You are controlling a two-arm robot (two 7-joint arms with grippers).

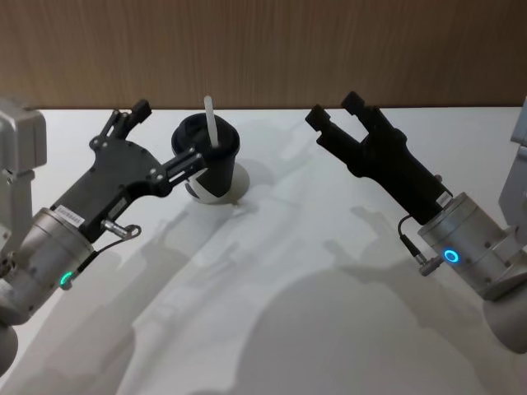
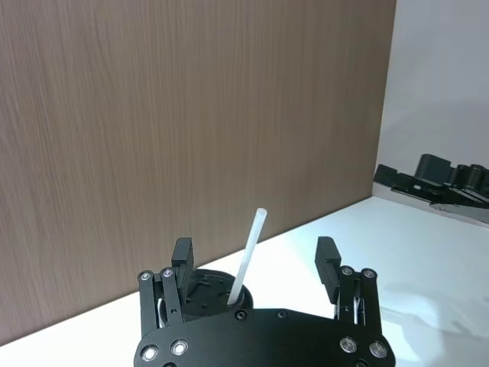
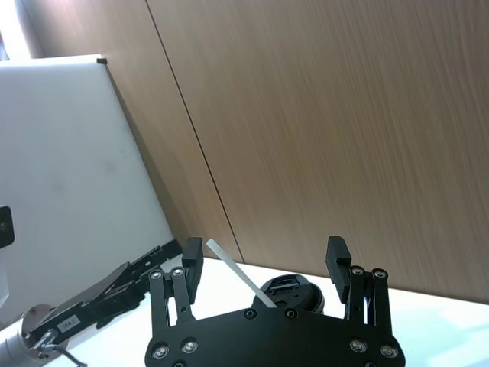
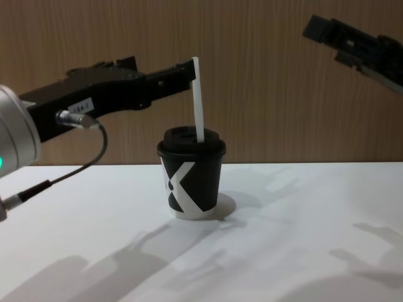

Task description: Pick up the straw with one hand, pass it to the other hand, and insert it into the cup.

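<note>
The black cup [image 4: 191, 176] with a white X mark stands on the white table [image 1: 329, 288], left of the middle. The white straw [image 4: 198, 107] stands in its lid [image 2: 202, 287], leaning slightly. My left gripper [image 1: 169, 136] is open at the straw's upper part. In the left wrist view the straw [image 2: 248, 256] rises between the spread fingers and touches neither. My right gripper [image 1: 338, 113] hangs open and holds nothing, to the right of the cup [image 1: 216, 164] and well apart from it. The right wrist view looks across at the straw [image 3: 237, 271] and lid [image 3: 290, 290].
A wooden wall [image 1: 329, 49] runs along the table's far edge, close behind the cup. A thin dark cable with a metal plug [image 4: 75, 119] loops from my left wrist. A white panel [image 3: 69, 168] stands off to one side.
</note>
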